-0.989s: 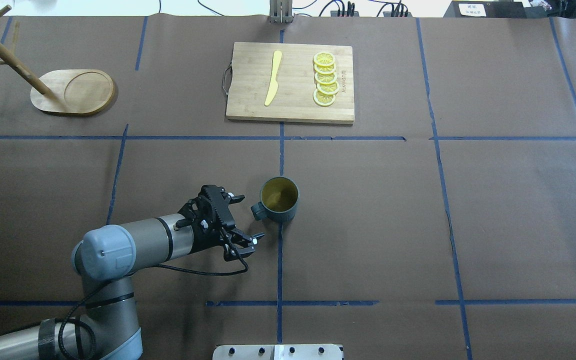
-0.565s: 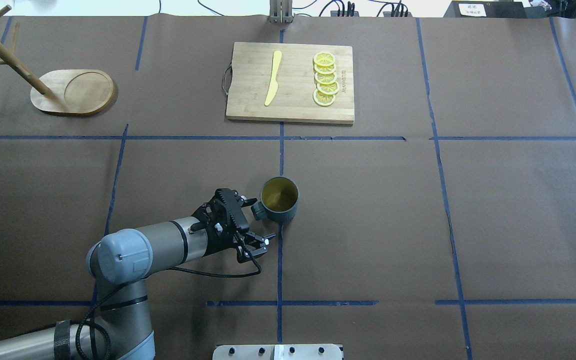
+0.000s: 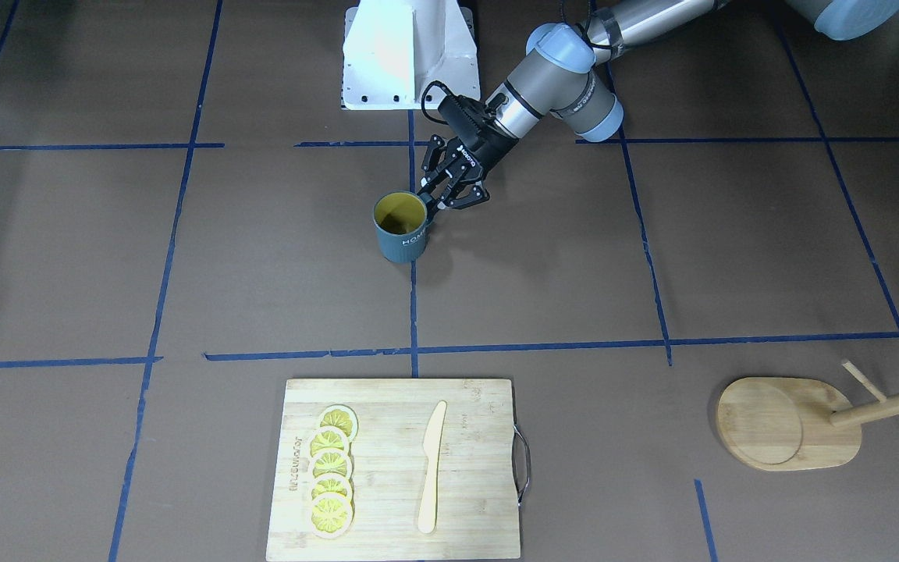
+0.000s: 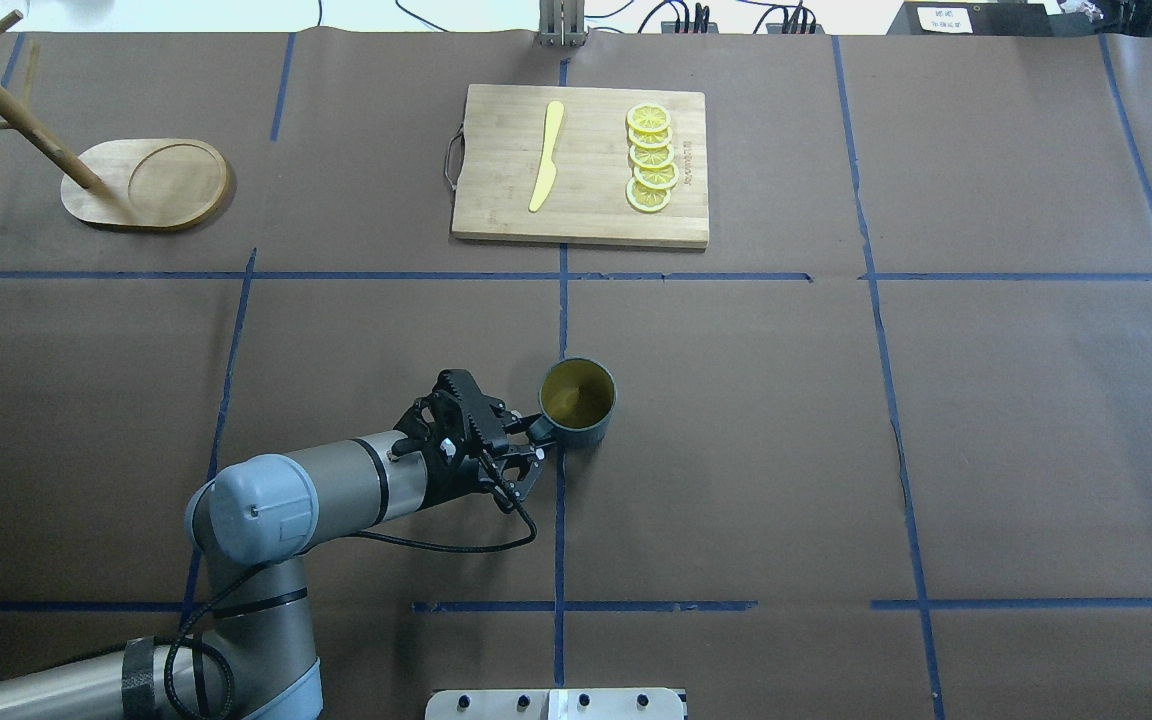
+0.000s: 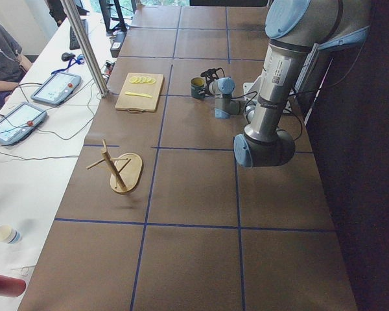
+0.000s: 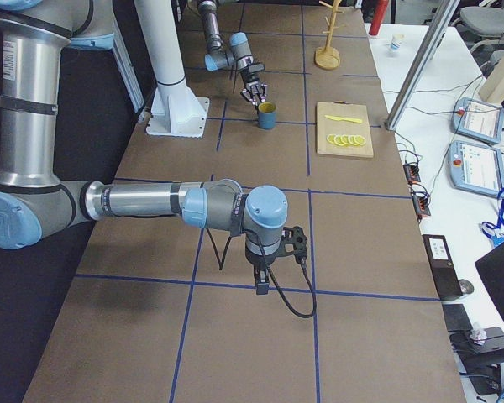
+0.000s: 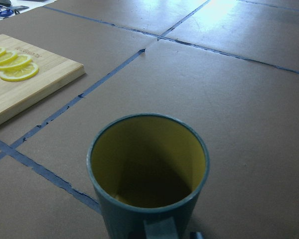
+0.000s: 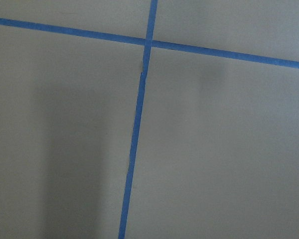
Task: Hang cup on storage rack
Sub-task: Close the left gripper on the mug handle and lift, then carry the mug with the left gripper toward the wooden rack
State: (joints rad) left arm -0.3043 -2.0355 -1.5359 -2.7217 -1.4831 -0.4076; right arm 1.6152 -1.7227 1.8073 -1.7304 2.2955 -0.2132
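Table (image 4: pixel 836 450) is bare brown paper with room on all sides. The cutting board (image 4: pixel 496 205), carrying lemon slices (image 4: pixel 651 160) and a yellow knife (image 4: pixel 546 157), sits upper centre of the overhead, and the storage rack (image 4: pixel 166 185) is upper left by the frame edge, well apart from the rest. Left gripper (image 4: pixel 533 447) is at lower centre-left with its fingers narrow on the handle of the cup (image 4: pixel 577 393); the right gripper (image 6: pixel 259 269) shows only in the right-side view, so I can't tell its fingers. Cup stands lower centre, just right of the middle tape line (image 4: pixel 562 320), upright with long axis vertical, mouth up, handle pointing frame-left into the left gripper.
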